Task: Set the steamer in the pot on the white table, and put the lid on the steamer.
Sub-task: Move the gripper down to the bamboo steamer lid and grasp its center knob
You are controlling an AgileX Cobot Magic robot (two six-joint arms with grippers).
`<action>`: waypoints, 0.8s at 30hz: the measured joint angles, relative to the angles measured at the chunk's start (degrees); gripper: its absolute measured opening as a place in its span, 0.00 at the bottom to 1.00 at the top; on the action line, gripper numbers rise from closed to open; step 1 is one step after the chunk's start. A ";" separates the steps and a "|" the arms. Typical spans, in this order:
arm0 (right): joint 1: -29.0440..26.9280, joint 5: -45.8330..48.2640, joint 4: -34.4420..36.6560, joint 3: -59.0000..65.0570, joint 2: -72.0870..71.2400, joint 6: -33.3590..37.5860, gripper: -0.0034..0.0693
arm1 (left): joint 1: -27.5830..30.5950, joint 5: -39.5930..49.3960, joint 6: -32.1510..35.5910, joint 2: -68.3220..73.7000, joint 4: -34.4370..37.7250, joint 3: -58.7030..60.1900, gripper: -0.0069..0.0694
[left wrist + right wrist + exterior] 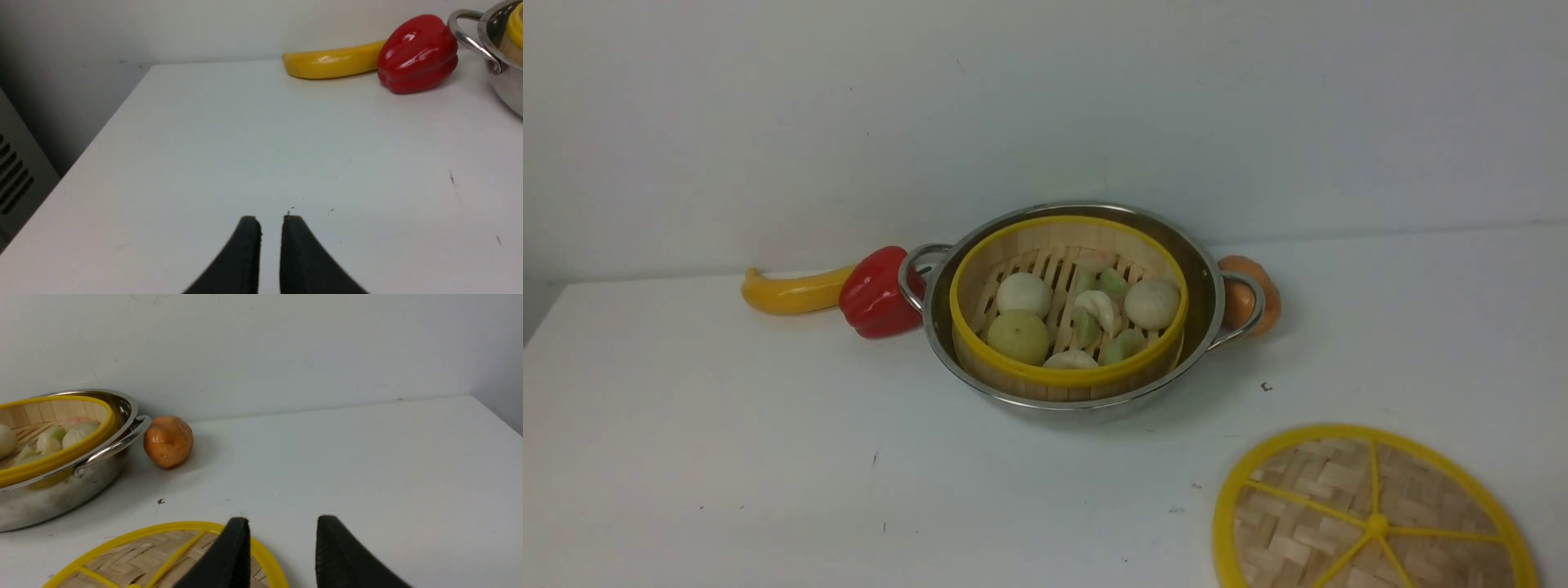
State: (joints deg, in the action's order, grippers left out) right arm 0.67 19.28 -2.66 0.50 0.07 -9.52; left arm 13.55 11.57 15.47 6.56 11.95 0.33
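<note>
Steamer (1068, 304) upright in pot (1207, 269), mouth up. Lid (163, 559) flat, knob up, under right gripper (282, 528), jaws spread, empty. Left gripper (271, 223) narrowly parted, empty.

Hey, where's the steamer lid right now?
In the front view the lid lies flat on the white table, near right, apart from the pot holding the steamer.

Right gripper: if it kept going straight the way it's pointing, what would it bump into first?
Probably nothing soon: the right gripper points over bare white table toward the back wall. The lid sits just beside its path.
</note>
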 joint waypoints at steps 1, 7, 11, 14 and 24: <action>0.00 0.00 0.00 0.00 0.00 0.00 0.38 | 0.00 0.95 0.00 -0.96 0.00 0.00 0.19; 0.00 0.00 0.00 0.00 0.00 0.00 0.38 | 0.00 6.80 0.30 -4.87 -0.27 0.01 0.21; 0.00 0.00 0.00 0.00 0.00 0.00 0.38 | 0.00 7.25 0.49 -6.26 -0.27 0.01 0.22; 0.00 -0.01 0.00 0.00 0.00 0.00 0.38 | 0.00 7.39 0.51 -6.37 -0.31 0.01 0.23; 0.00 -0.01 0.00 0.00 0.00 0.00 0.38 | 0.00 7.50 0.51 -6.37 -0.43 0.01 0.24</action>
State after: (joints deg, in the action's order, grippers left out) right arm 0.67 19.27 -2.66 0.50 0.07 -9.52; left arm 13.55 19.07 15.98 0.19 11.52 0.35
